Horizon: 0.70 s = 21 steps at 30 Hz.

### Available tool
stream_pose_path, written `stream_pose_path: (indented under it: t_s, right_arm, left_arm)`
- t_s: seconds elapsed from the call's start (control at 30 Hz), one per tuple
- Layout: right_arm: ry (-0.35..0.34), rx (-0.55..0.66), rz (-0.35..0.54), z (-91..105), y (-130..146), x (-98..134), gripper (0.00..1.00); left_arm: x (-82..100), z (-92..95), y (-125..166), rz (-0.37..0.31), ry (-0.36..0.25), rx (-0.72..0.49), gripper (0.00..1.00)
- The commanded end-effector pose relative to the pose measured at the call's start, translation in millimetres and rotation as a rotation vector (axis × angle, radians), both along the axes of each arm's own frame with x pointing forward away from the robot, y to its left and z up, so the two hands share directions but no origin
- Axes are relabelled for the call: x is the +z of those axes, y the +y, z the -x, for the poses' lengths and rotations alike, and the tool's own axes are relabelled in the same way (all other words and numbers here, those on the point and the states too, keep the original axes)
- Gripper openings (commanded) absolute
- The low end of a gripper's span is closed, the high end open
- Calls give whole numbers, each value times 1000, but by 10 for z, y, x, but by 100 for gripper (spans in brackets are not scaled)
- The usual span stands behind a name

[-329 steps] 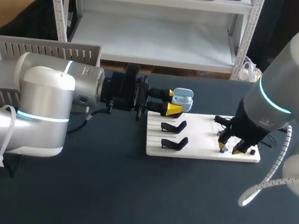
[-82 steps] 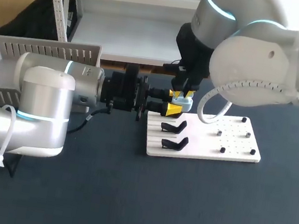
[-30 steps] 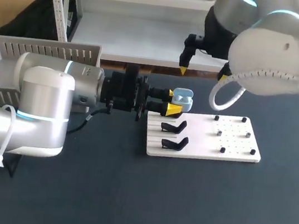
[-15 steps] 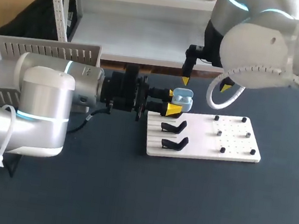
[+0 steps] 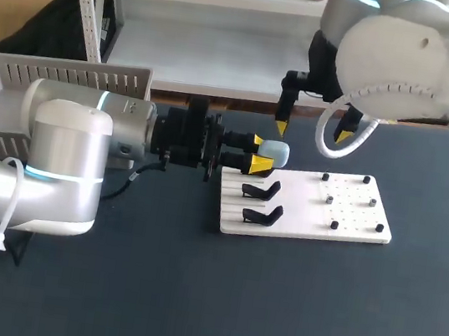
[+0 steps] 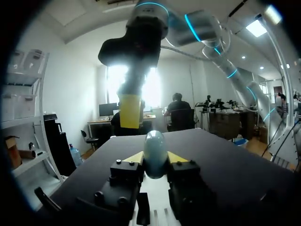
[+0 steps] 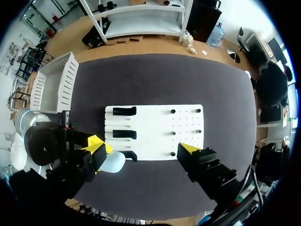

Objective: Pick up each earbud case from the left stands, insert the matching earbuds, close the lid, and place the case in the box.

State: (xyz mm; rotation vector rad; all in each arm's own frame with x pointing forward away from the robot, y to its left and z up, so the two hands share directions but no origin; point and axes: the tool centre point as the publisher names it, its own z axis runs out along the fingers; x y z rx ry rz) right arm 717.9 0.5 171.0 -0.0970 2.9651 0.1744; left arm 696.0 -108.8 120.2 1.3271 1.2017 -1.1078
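A dark table (image 5: 188, 298) fills the scene, with a robot arm entering from each side. The left arm lies low and level across the table. Its left gripper (image 5: 259, 154) is clenched on a pale blue earbud case (image 5: 275, 152), one yellow tip pressing on each side. The case's lid is shut, and the case is held in the air at the far corner of a white board (image 5: 304, 203), on the side where the stands are. The right arm comes in from the upper right. Its right gripper (image 5: 312, 133) hangs above with its fingers spread wide and holding nothing, and one yellow fingertip (image 5: 280, 128) sits just above the case. A white slatted box (image 5: 18, 78) stands at the table's far left, well apart from the board. On the left part of the board are black stands (image 5: 261, 191), two of them plainly bare. Small black pegs (image 5: 333, 225) dot the board's right part.
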Motion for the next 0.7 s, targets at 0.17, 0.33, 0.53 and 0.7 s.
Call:
stream_pose_path:
  t_s: [0.17, 0.33, 0.53, 0.7]
  right_arm:
    - [-115, 47, -136, 168, -177, 365, 100]
    - [-125, 188, -202, 394, -222, 507, 100]
    - [-120, 195, -206, 432, -228, 509, 100]
    - [-120, 195, -206, 432, -228, 509, 100]
  left_arm:
    - [-7, 10, -4, 2, -3, 5, 0]
    - [135, -50, 265, 15, -14, 77, 0]
    - [488, -103, 753, -25, -68, 203, 0]
    - [677, -145, 1083, -91, -98, 283, 0]
